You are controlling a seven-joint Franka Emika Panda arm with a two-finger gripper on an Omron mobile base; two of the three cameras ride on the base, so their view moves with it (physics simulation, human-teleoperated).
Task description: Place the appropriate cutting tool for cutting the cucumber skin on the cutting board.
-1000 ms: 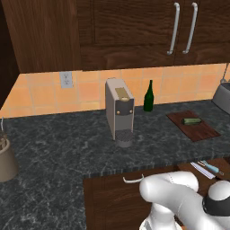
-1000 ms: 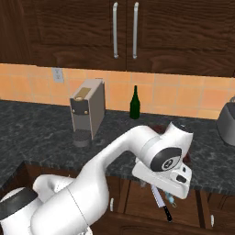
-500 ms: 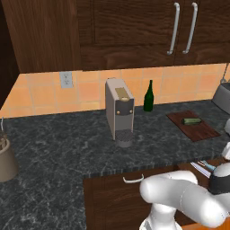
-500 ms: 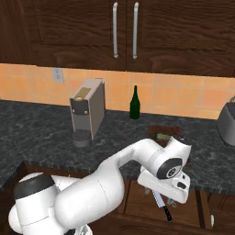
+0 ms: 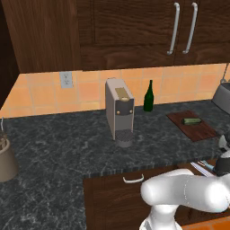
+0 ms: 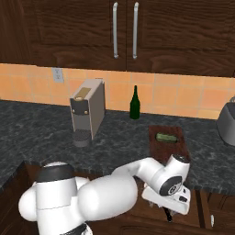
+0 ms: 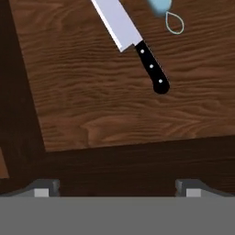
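Observation:
My gripper [image 7: 117, 189] hangs open over the inside of an open drawer, its two fingertips [image 7: 44, 188] wide apart with nothing between them. At the top edge of the hand view lies the light-blue end of the cutting tool [image 7: 160, 5] with a thin wire loop. Its teal handle [image 5: 207, 165] also shows in the drawer in the left base view. The cutting board [image 6: 167, 140] rests on the counter beyond the drawer. The cucumber [image 6: 166, 137] lies on it, also seen as cucumber [image 5: 192, 121] on the board [image 5: 197, 131].
A knife with a black riveted handle [image 7: 151, 68] and a wide blade lies in the drawer beside the tool. On the counter stand a coffee machine [image 5: 119, 108], a green bottle [image 5: 148, 96] and a jar [image 5: 6, 157] at far left. The drawer front [image 5: 133, 179] sticks out.
The hand has sunk lower over the open drawer and the arm has folded down with it. Nothing on the counter has moved.

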